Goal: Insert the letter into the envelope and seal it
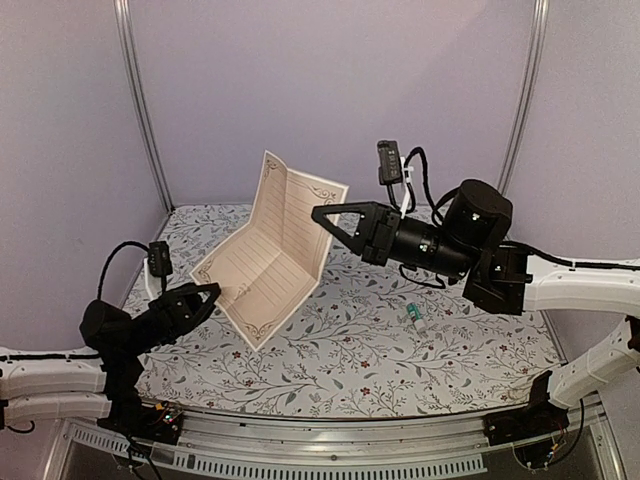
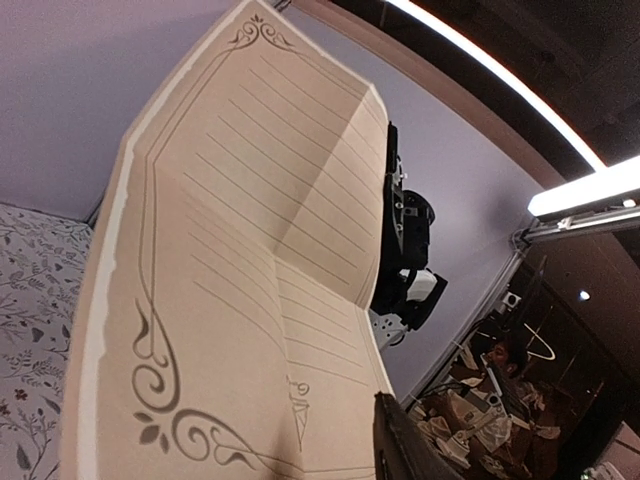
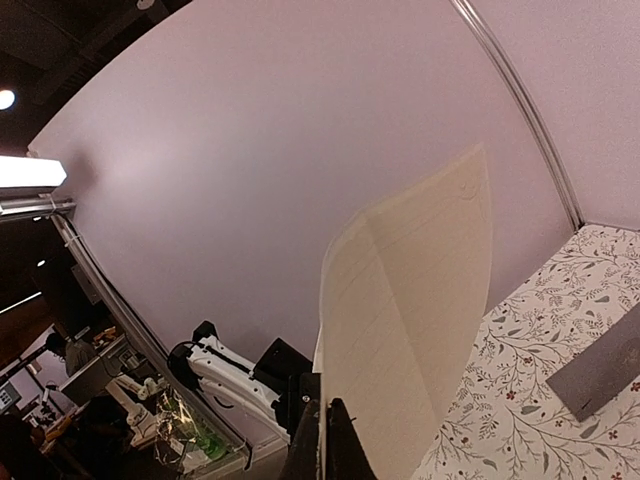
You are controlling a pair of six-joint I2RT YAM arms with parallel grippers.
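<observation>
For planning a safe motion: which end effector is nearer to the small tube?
Right. The right end effector is raised, left of the tube; the left end effector is far left, beyond the letter.

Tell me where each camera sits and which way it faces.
Top external: above, behind the robot, looking down at the floral tablecloth; left gripper and right gripper show, the right holding the tan bordered paper letter.
Left wrist: low, facing up the letter's printed face; one finger shows.
Right wrist: at the letter's edge, facing the wall; own fingertips show.
All share the letter.

Right end effector [image 1: 320, 213] clamped, left arm [image 1: 150, 328] outstretched.
</observation>
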